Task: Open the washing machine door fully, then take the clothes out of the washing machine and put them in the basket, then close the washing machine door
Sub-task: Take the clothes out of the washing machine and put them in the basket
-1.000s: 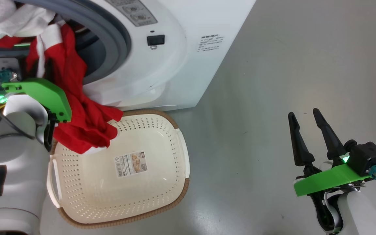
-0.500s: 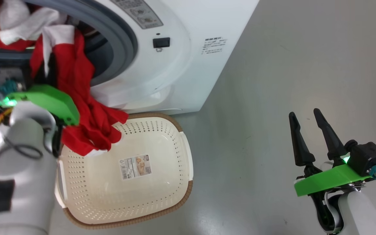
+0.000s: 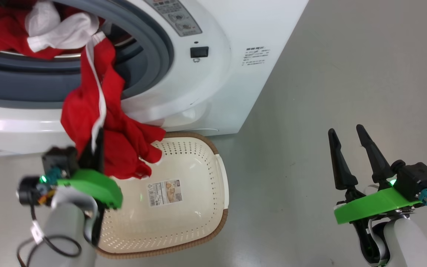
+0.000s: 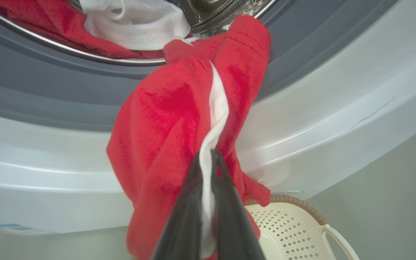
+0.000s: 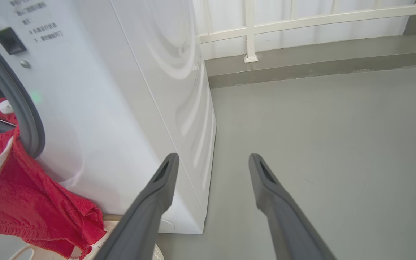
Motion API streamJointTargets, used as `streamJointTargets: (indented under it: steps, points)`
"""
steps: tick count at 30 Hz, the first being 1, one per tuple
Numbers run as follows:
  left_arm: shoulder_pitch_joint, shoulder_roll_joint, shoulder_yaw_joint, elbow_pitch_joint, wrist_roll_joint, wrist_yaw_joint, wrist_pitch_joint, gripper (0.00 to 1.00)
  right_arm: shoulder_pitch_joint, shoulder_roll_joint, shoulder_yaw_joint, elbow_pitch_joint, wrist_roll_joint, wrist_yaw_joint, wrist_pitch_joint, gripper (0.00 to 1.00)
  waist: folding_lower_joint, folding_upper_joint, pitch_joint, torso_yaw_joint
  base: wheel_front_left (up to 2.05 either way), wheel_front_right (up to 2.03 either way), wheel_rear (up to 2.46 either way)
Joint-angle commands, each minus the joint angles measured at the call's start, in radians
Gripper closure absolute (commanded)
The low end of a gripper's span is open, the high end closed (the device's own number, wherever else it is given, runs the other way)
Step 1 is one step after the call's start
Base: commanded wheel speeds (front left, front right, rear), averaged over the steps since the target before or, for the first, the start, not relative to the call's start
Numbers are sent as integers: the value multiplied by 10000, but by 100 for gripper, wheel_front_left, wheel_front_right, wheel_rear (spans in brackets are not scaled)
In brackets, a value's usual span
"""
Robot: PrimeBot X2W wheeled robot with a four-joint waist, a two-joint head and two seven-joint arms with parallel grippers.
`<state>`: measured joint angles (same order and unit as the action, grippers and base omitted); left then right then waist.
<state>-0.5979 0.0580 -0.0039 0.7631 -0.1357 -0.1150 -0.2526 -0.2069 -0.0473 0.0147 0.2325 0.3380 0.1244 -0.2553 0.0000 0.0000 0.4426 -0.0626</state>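
Red garment hung from drum mouth, upper left of head view, down washer front. Lower end over basket upper-left corner, contact unclear. White trim pinched in left gripper, fingers pressed together. More red and white clothes lay in drum. Lower right, right gripper spread, empty. Judged: door opening done; unloading just begun, nothing fully in basket; rest of clothes and door closing left.

Bright even light; wrist views bend edges.
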Motion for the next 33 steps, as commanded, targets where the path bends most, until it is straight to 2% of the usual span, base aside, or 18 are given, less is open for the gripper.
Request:
streamJointTargets:
  steps: [1, 8, 15, 23, 29, 30, 33]
  points:
    - [443, 171, 165, -203, -91, -34, -90, 100, 229, -29, 240, -185, -135, 63, -65, 0, 0, 0, -31, 38, 0, 0, 0]
    - [1114, 4, -157, 333, -196, -73, -90, 100, 253, -29, 299, -164, -148, 63, -65, 0, 0, 0, -57, 27, 0, 0, 0]
    - [1279, -63, -851, 1463, -156, -108, -91, 100, 256, -29, 306, -177, -204, 63, -65, 0, 0, 0, 40, -20, 0, 0, 0]
    - [790, -75, -1567, 2369, -538, -103, -91, 100, 98, -29, 397, -254, -183, 63, -65, 0, 0, 0, 477, -230, 0, 0, 0]
    - [233, -27, -1390, 2410, -466, 25, -91, 100, -14, -29, 298, -340, -195, 63, -65, 0, 0, 0, 913, -374, 0, 0, 0]
    - [174, 0, -1336, 2366, -452, 44, -91, 98, -44, -29, 279, -353, -191, 63, -65, 0, 0, 0, 980, -396, 0, 0, 0]
    - [68, 46, -1208, 2358, -401, 83, -91, 67, -99, -29, 248, -391, -180, 63, -65, 0, 0, 0, 1106, -432, 0, 0, 0]
